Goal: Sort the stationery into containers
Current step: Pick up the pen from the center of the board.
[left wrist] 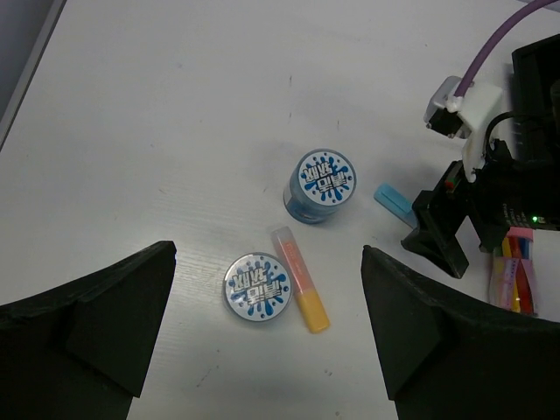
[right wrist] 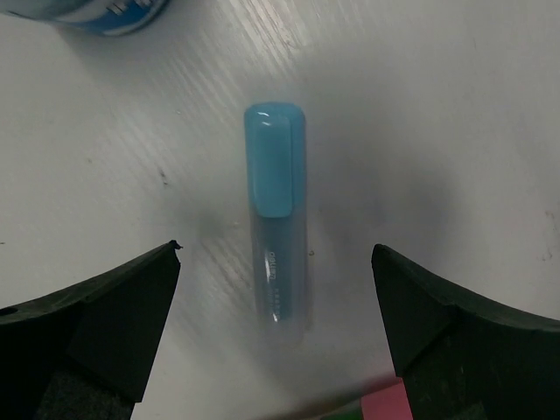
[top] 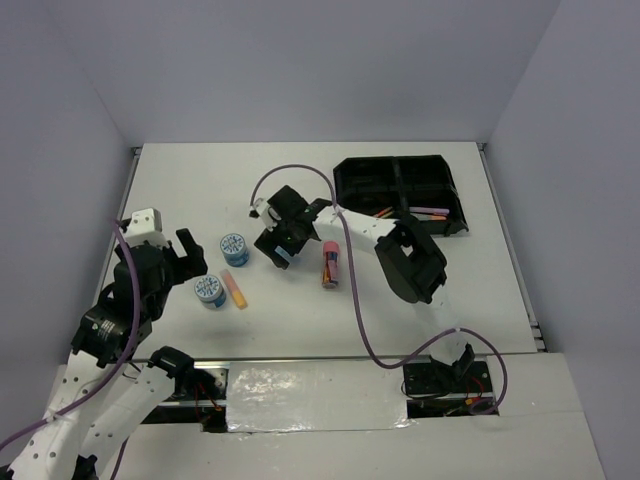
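Observation:
My right gripper (top: 280, 245) (right wrist: 276, 254) is open and low over the table, with its jaws on either side of a blue marker (right wrist: 278, 227) (left wrist: 394, 200) that lies flat. My left gripper (top: 190, 258) (left wrist: 268, 262) is open and empty above the table. Below it lie a blue-white lidded jar (top: 210, 291) (left wrist: 257, 287) and an orange marker (top: 235, 288) (left wrist: 300, 278) side by side. A second lidded jar (top: 233, 248) (left wrist: 320, 182) stands just beyond them. A pink-capped clear tube of coloured sticks lies right of the right gripper. The black two-compartment tray (top: 395, 160) at the far right holds a purple marker (top: 428, 211) and thin pens.
The right arm (top: 410, 260) stretches across the middle of the table from its base toward the left. Its purple cable (top: 355, 300) loops over the table. Grey walls close in the left, the far side and the right.

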